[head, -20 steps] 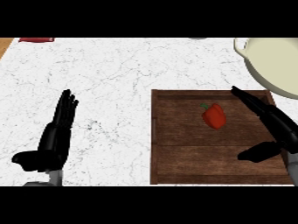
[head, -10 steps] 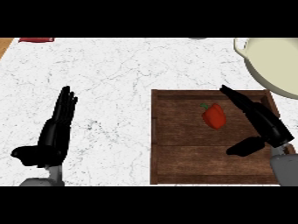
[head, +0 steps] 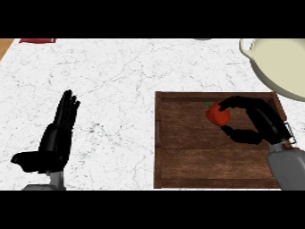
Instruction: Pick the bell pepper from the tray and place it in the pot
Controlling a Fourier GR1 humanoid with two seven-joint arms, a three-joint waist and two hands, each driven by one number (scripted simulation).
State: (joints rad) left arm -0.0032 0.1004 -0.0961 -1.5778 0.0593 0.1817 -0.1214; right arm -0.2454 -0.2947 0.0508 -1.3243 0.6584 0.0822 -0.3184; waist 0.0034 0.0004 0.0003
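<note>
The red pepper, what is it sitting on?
The bell pepper sits on the wooden tray. The right hand curls round it, hiding its far side.

The bell pepper is small, red and rounded, with a bit of green stem showing at its upper left, and it sits in the upper middle of the tray. The tray is a dark brown wooden rectangle with a raised rim. The pot, cream-coloured and round, lies at about one o'clock from the pepper, just past the tray's far right corner.
</note>
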